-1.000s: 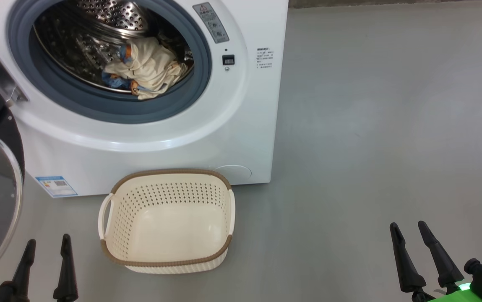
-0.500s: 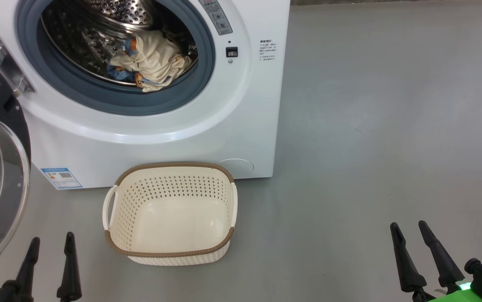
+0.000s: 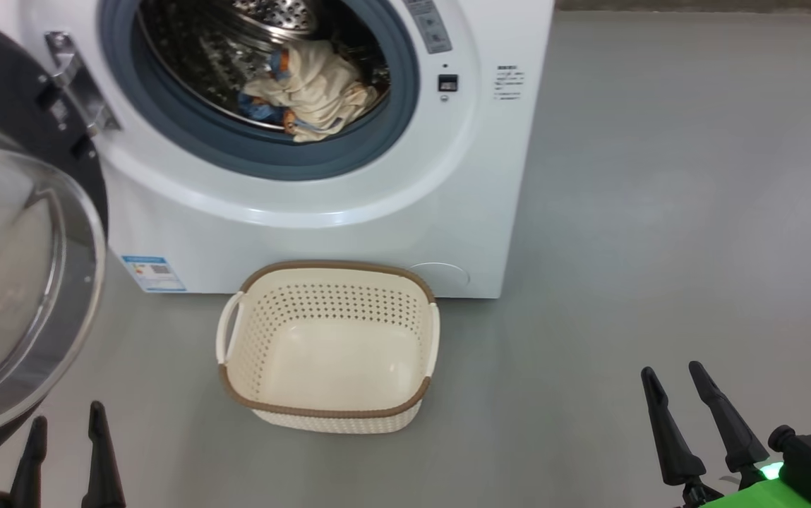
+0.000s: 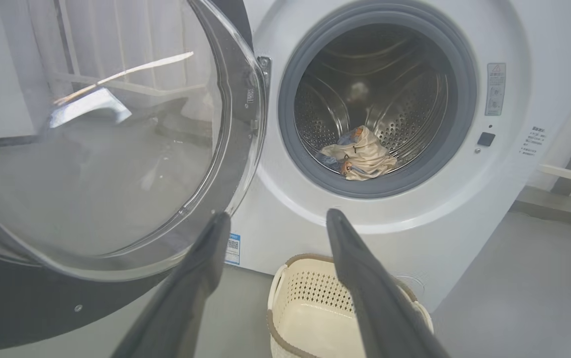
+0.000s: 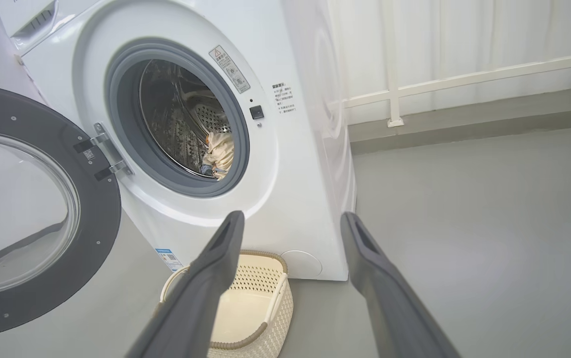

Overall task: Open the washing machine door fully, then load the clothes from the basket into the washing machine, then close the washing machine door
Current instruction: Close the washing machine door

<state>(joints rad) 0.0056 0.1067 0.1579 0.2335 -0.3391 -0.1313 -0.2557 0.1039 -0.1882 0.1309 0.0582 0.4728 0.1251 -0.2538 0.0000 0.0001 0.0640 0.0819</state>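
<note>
I count one washer (image 3: 320,233), its one door (image 3: 24,282) swung wide open at my left, one basket (image 3: 334,267) standing empty on the floor (image 3: 659,212) just in front of the machine, and one heap of clothes (image 3: 313,92) lying in the drum (image 3: 193,63); I cannot tell how many pieces. Two pincers: my left gripper (image 3: 66,418) and right gripper (image 3: 672,370) hang low, fingers spread, grasping nothing. Since a second ago my head camera has turned, so washer and basket sit further right in the view; they have not moved themselves.

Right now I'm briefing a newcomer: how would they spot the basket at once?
Find the big white washing machine with its door swung open. On the grey floor right before it stands the basket. It alone is small, cream, perforated and brown-rimmed.
</note>
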